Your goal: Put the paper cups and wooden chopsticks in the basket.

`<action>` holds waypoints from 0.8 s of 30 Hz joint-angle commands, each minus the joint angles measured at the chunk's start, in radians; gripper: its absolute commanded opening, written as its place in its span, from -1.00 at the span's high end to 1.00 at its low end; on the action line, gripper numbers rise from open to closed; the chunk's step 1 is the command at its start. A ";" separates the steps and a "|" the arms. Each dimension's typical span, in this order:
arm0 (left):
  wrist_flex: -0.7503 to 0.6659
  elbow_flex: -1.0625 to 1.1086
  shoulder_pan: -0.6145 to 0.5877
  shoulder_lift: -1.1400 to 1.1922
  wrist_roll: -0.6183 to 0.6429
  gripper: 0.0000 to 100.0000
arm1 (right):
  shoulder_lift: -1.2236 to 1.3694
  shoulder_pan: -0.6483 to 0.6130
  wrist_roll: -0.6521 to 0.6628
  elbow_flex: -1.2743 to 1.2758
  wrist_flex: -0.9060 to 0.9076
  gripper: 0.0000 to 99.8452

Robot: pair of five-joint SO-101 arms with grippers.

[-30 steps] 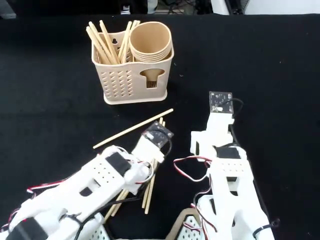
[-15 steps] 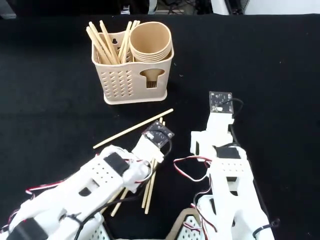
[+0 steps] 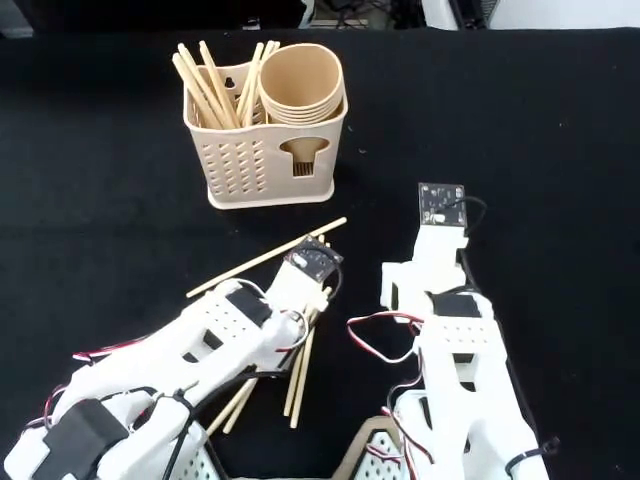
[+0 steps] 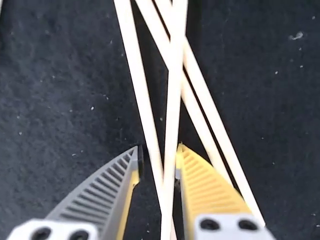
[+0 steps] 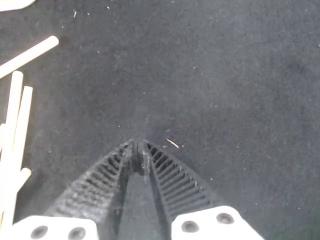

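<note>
The beige slotted basket (image 3: 262, 160) stands at the back with a stack of paper cups (image 3: 301, 80) and several wooden chopsticks (image 3: 212, 82) upright in it. Loose chopsticks (image 3: 300, 372) lie in a pile on the black cloth, and one long chopstick (image 3: 262, 258) lies slanted behind them. My left gripper (image 3: 308, 285) sits over that pile; in the left wrist view the left gripper (image 4: 157, 152) is partly open around two crossed chopsticks (image 4: 170, 100), with two more beside and under its yellow finger. My right gripper (image 5: 138, 147) is shut on nothing, low over bare cloth to the right of the pile.
The right arm (image 3: 445, 300) lies along the right of centre. Chopstick ends (image 5: 15, 115) lie off to one side of the right gripper. A beige perforated piece (image 3: 375, 455) sits at the front edge between the arms. Open black cloth lies on the right and far left.
My left arm has shifted toward the basket over the pile, and its wrist now sits closer to the long slanted chopstick. The right arm has kept still.
</note>
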 commanded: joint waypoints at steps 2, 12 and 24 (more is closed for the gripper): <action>-0.017 -0.025 -0.001 0.006 0.008 0.91 | -0.028 0.003 -0.002 -0.004 -0.021 0.97; -0.009 -0.015 0.077 -0.003 0.008 0.94 | -0.028 0.003 -0.002 -0.004 -0.021 0.97; 0.114 -0.122 0.061 -0.006 -0.043 0.94 | -0.028 0.003 -0.002 -0.005 -0.021 0.97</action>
